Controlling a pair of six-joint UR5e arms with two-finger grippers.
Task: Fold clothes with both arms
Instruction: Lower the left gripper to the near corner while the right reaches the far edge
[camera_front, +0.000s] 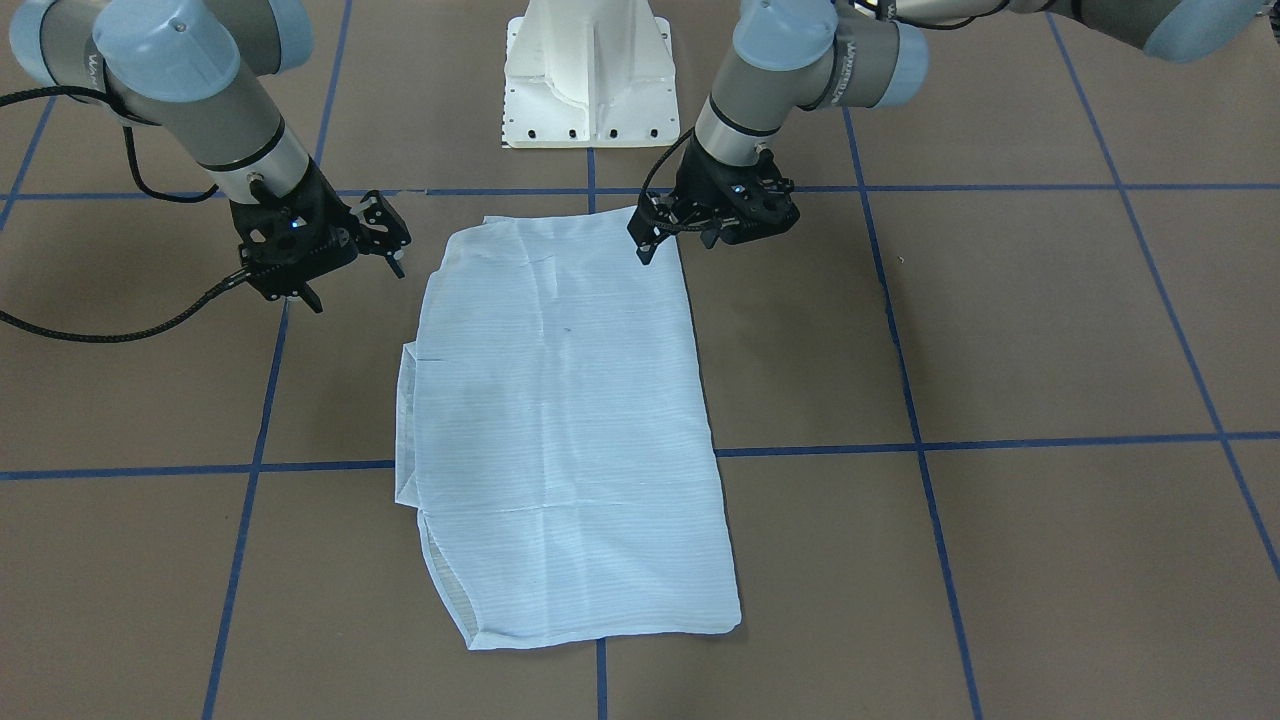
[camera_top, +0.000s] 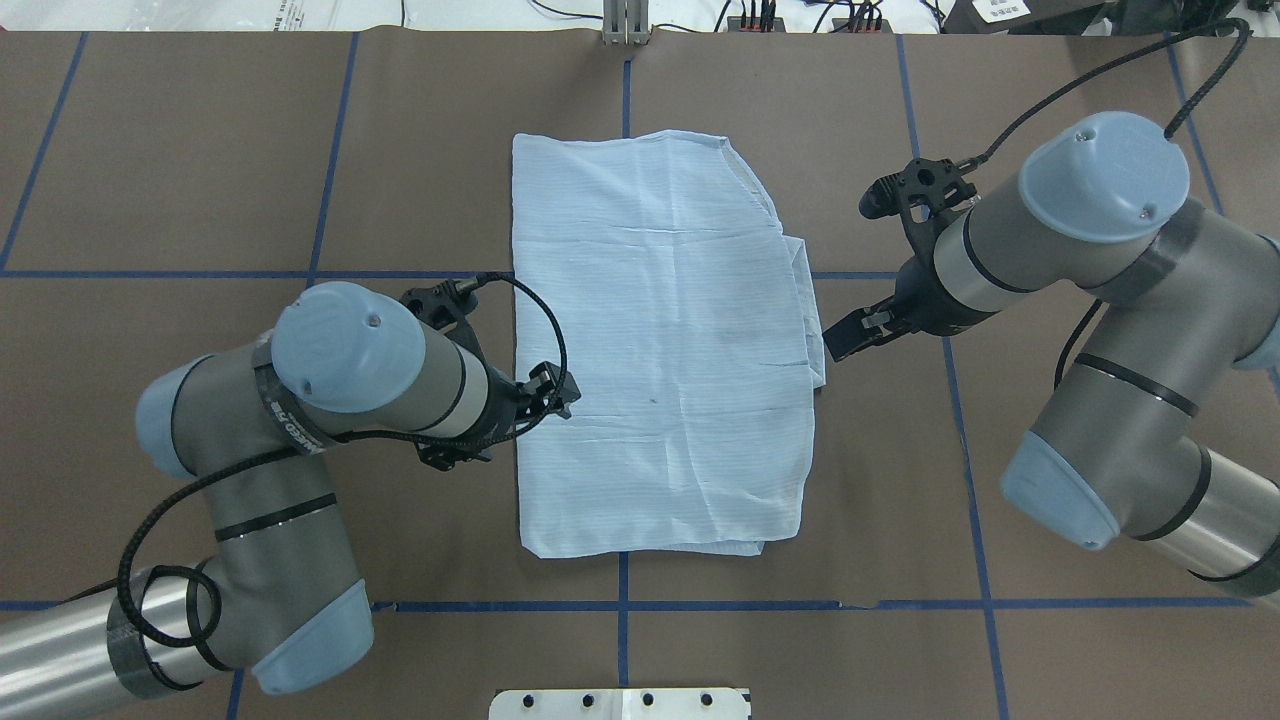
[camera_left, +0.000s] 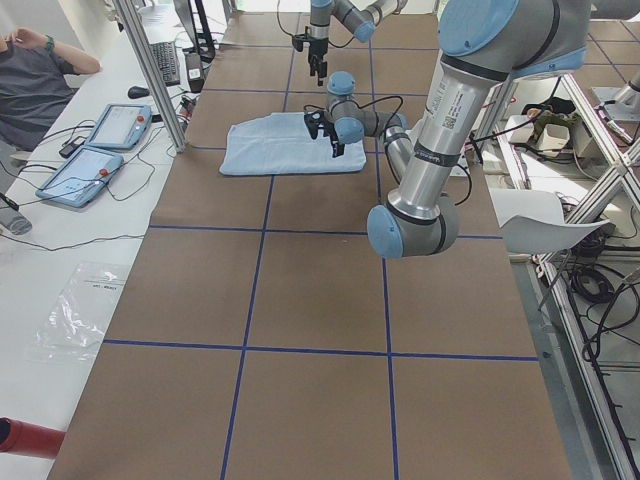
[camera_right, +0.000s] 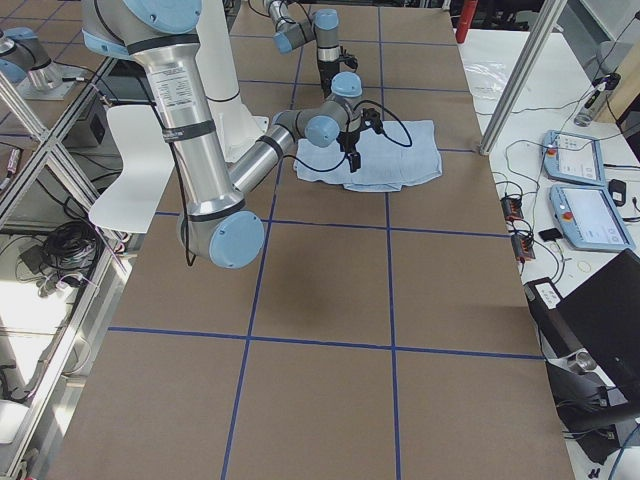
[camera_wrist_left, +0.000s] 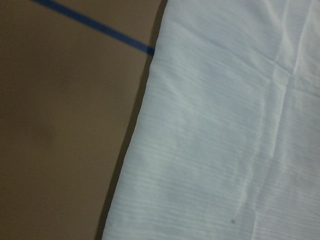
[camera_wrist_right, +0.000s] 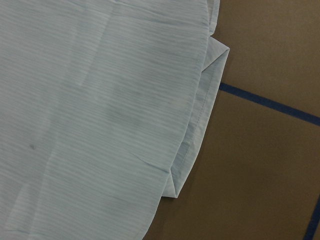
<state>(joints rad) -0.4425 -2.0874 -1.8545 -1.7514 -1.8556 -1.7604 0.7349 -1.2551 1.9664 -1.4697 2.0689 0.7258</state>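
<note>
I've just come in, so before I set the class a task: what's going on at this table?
A two-armed robot is partway through folding a light-blue shirt, which already lies flat on the brown table as a neat rectangle. The left gripper sits at one long edge, just over the cloth. The right gripper is beside the opposite edge, where folded layers stick out. Both grippers are open.

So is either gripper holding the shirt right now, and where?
Nothing held: the shirt lies flat, left gripper above its edge, right gripper off to the side.
</note>
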